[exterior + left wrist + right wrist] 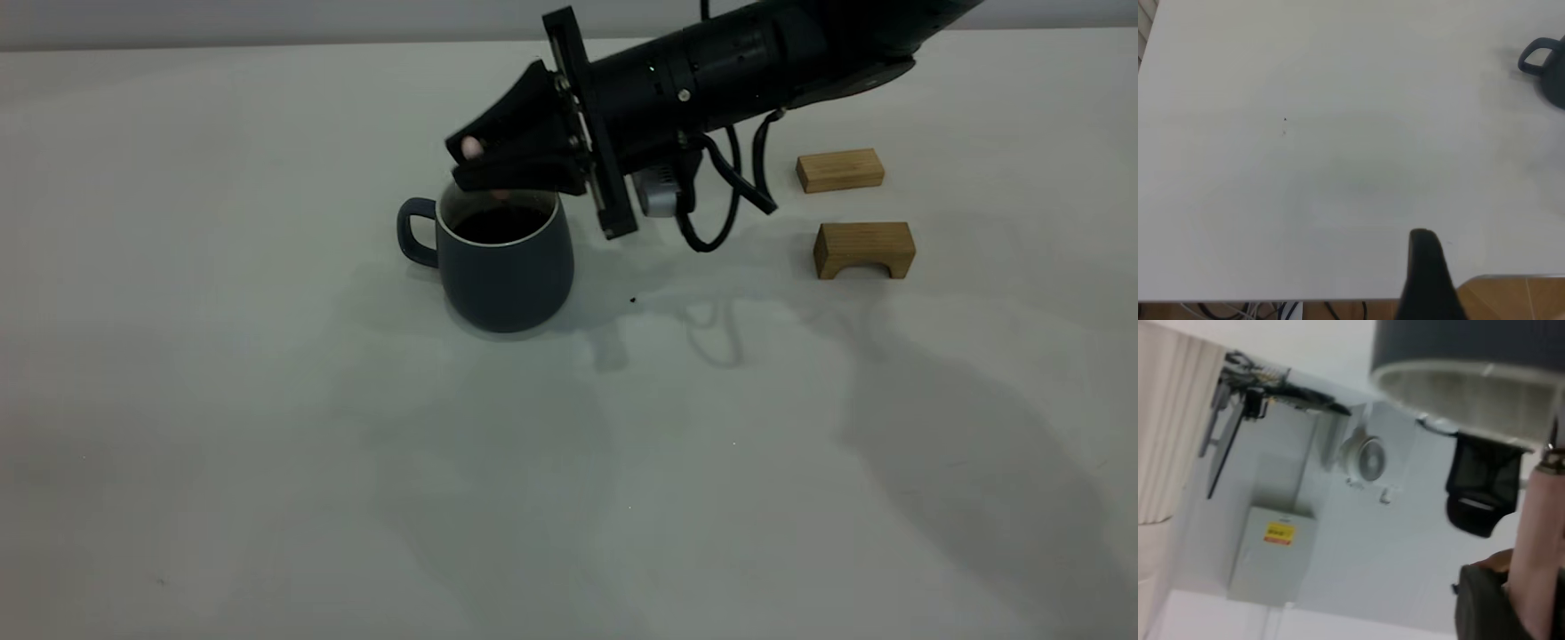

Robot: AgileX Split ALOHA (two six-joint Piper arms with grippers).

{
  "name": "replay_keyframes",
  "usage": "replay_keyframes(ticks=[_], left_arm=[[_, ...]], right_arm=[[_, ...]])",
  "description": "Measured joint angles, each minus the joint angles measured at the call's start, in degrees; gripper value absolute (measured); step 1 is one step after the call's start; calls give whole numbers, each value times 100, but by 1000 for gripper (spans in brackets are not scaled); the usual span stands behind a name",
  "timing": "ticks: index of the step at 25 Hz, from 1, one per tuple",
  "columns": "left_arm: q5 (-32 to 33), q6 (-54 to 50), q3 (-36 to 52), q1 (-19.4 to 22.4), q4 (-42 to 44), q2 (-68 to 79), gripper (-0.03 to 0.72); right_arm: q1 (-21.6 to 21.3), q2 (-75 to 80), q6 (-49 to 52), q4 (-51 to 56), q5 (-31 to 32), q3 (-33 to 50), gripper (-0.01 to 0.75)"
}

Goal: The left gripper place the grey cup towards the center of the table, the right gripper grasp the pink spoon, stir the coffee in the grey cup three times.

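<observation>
The grey cup [508, 267] stands on the table [267, 427] left of centre, handle to the left, with dark coffee [500, 224] inside. My right gripper [473, 164] hangs just above the cup's rim, opening around the pink spoon [472, 148], whose pink handle end shows between the fingers. In the right wrist view the pink spoon [1538, 540] runs from the right gripper [1525, 590] towards the grey cup [1471, 360]; its bowl is hidden. My left gripper [1426, 267] is parked over the table's edge, far from the grey cup [1546, 67], and is outside the exterior view.
Two tan wooden blocks lie right of the cup, a flat one [840, 170] and an arched one [864, 249]. The right arm [729, 71] reaches in from the upper right, cables hanging below it. A tiny dark speck [633, 300] sits by the cup.
</observation>
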Motion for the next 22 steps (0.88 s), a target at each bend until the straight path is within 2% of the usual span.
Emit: replay_keyframes(ticks=[8,11,17,22], left_arm=[[0,0,0,0,0,0,586],[0,0,0,0,0,0,586],[0,0,0,0,0,0,586],[0,0,0,0,0,0,586]], right_arm=[[-21,-8,-187,-797,0,0,599],[-31,-144,-455,-1229,0,0,678],[-151,-1325,-603,-2745,44,0,686],[-202,-2756,-89,-4694,140,0,593]])
